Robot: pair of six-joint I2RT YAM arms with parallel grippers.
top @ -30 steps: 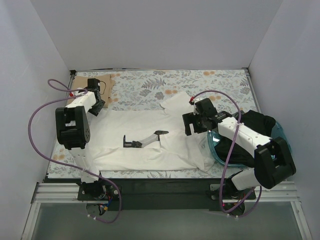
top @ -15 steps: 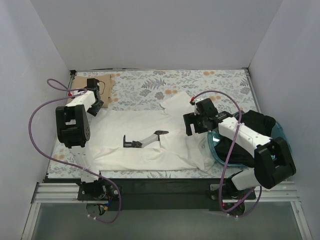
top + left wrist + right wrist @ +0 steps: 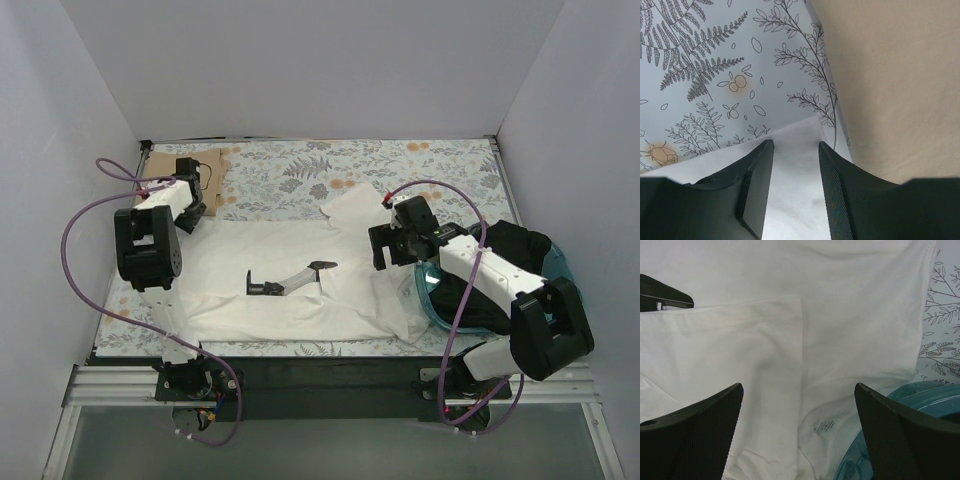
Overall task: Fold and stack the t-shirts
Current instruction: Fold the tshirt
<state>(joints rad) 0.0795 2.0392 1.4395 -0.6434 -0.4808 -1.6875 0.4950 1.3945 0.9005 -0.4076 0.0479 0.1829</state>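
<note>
A white t-shirt [image 3: 300,255] lies spread flat on the floral tablecloth [image 3: 300,175]. My left gripper [image 3: 191,210] is low at the shirt's far left corner. In the left wrist view its fingers [image 3: 796,145] stand a little apart with the white corner [image 3: 795,170] lying between them. My right gripper [image 3: 386,255] hangs wide open over the shirt's right side. In the right wrist view [image 3: 799,387] folded white cloth [image 3: 790,340] lies below it, untouched. A thin black and white object [image 3: 290,277] rests on the shirt's middle.
A teal basket [image 3: 432,300] with dark clothing [image 3: 510,245] stands at the right, and the shirt's edge drapes against its rim [image 3: 925,395]. A brown cardboard patch [image 3: 215,165] lies at the far left corner, beyond the left fingers [image 3: 890,75]. White walls surround the table.
The right gripper has drifted slightly to the right over the shirt. The left gripper has shifted a little at the far left corner. The shirt has not moved.
</note>
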